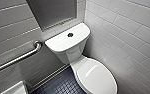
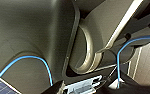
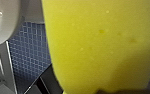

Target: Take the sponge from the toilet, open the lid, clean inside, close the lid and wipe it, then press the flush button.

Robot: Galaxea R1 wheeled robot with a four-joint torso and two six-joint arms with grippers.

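Near the toilet, its lid down, your right hand appears clamped on the sponge, held over blue floor tiles. A soft grip may let it drop; the glossy lid could slip when lifted and fall shut.

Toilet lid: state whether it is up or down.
Down: the white glossy oval lid lies flat, its domed top facing the head camera.

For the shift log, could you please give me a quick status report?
Right gripper appears shut on sponge; left gripper open. Lid down on toilet. Nothing seen on lid.
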